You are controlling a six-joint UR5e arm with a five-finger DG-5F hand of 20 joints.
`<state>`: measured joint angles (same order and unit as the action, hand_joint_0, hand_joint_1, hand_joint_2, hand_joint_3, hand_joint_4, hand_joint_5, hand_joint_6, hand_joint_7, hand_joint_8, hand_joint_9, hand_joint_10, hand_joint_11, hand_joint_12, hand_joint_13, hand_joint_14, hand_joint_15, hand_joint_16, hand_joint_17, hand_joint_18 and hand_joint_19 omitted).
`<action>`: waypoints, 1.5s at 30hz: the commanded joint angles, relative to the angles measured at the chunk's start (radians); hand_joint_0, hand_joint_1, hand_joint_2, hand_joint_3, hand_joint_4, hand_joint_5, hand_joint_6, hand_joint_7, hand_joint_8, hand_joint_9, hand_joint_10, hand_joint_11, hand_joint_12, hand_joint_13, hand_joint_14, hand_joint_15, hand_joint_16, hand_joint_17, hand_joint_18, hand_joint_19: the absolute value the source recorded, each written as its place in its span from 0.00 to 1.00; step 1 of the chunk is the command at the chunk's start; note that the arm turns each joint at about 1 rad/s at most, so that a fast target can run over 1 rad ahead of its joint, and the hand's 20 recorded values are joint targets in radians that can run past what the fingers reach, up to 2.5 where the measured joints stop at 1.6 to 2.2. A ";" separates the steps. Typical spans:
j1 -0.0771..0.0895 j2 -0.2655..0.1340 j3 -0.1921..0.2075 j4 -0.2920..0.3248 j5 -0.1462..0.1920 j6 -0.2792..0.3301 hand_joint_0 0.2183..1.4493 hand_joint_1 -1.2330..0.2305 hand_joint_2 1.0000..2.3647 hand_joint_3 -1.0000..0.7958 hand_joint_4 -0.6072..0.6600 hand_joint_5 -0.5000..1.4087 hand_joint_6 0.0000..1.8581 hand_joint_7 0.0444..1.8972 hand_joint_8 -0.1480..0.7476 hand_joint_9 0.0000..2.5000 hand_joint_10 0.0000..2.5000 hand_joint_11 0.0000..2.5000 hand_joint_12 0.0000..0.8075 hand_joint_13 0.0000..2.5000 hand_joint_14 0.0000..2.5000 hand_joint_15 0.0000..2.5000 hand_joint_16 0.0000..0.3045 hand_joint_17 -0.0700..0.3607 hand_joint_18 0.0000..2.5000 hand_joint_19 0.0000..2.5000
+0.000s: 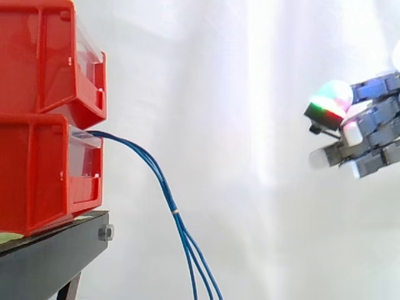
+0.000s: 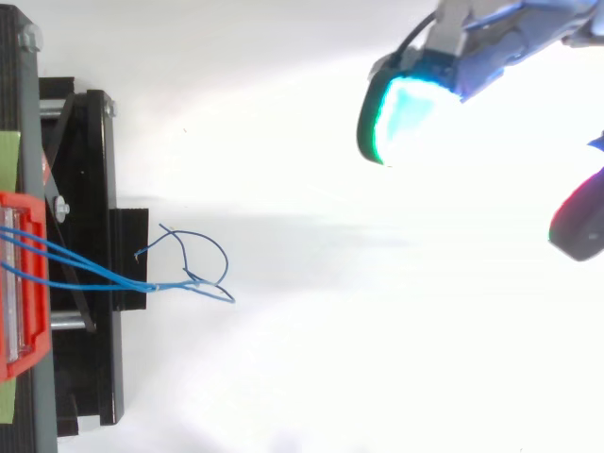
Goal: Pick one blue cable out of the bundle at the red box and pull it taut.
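Observation:
A bundle of thin blue cables comes out of the lower red box and droops down past the stand to the bottom of the side view. From above, the blue cables run from the red box to loose curled ends. My hand hangs far to the right of the cables, well apart from them, with its fingers relaxed and pointing left, holding nothing. Its glowing fingertips show in the top view at the upper right.
Two red boxes are stacked, the upper one on the lower, on a black stand at the left. A white curtain fills the background between the boxes and my hand.

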<state>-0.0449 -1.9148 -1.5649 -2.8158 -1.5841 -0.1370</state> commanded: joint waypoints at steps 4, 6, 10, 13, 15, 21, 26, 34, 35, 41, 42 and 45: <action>0.020 -0.067 0.000 0.101 0.024 0.028 0.34 0.24 0.01 0.35 0.72 0.19 0.27 0.59 0.54 0.21 0.01 0.18 0.48 0.14 0.00 0.03 0.18 0.45 0.17 0.08; 0.028 -0.067 -0.001 0.136 0.030 0.020 0.34 0.24 0.01 0.35 0.72 0.19 0.27 0.59 0.54 0.21 0.00 0.18 0.48 0.14 0.00 0.04 0.18 0.45 0.17 0.09; 0.043 -0.069 -0.001 0.139 0.065 -0.009 0.32 0.26 0.00 0.31 0.73 0.19 0.27 0.59 0.54 0.21 0.00 0.18 0.48 0.14 0.00 0.04 0.18 0.45 0.17 0.09; 0.051 -0.076 -0.001 0.147 0.093 -0.013 0.30 0.27 0.00 0.28 0.74 0.19 0.27 0.58 0.54 0.22 0.00 0.18 0.48 0.14 0.00 0.04 0.18 0.45 0.17 0.09; 0.054 -0.084 -0.001 0.154 0.099 -0.013 0.30 0.27 0.00 0.28 0.74 0.19 0.27 0.58 0.54 0.22 0.00 0.18 0.48 0.14 0.00 0.04 0.18 0.45 0.17 0.09; 0.063 -0.125 0.002 0.217 0.107 -0.009 0.31 0.27 0.00 0.29 0.74 0.19 0.27 0.58 0.55 0.23 0.00 0.18 0.48 0.14 0.00 0.04 0.18 0.45 0.17 0.09; 0.069 -0.144 0.008 0.266 0.119 -0.013 0.32 0.27 0.00 0.31 0.73 0.19 0.27 0.58 0.55 0.23 0.00 0.18 0.48 0.15 0.00 0.04 0.18 0.45 0.17 0.09; 0.082 -0.219 0.011 0.317 0.159 0.001 0.31 0.30 0.00 0.31 0.71 0.19 0.27 0.61 0.55 0.24 0.00 0.19 0.48 0.15 0.00 0.04 0.18 0.45 0.18 0.09; 0.082 -0.219 0.011 0.317 0.159 0.001 0.31 0.30 0.00 0.31 0.71 0.19 0.27 0.62 0.55 0.24 0.00 0.20 0.48 0.15 0.00 0.04 0.18 0.45 0.18 0.09; 0.082 -0.219 0.009 0.374 0.161 -0.015 0.28 0.36 0.00 0.29 0.73 0.19 0.27 0.61 0.56 0.24 0.00 0.19 0.49 0.15 0.00 0.04 0.18 0.45 0.16 0.09; 0.083 -0.219 0.011 0.375 0.161 -0.018 0.28 0.37 0.00 0.29 0.73 0.19 0.27 0.60 0.56 0.24 0.00 0.19 0.49 0.15 0.00 0.04 0.18 0.45 0.16 0.09; 0.085 -0.247 0.016 0.398 0.156 -0.032 0.28 0.37 0.00 0.28 0.74 0.19 0.27 0.59 0.57 0.24 0.00 0.19 0.49 0.15 0.00 0.04 0.18 0.45 0.16 0.09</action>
<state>0.0385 -2.1389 -1.5531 -2.4390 -1.4248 -0.1565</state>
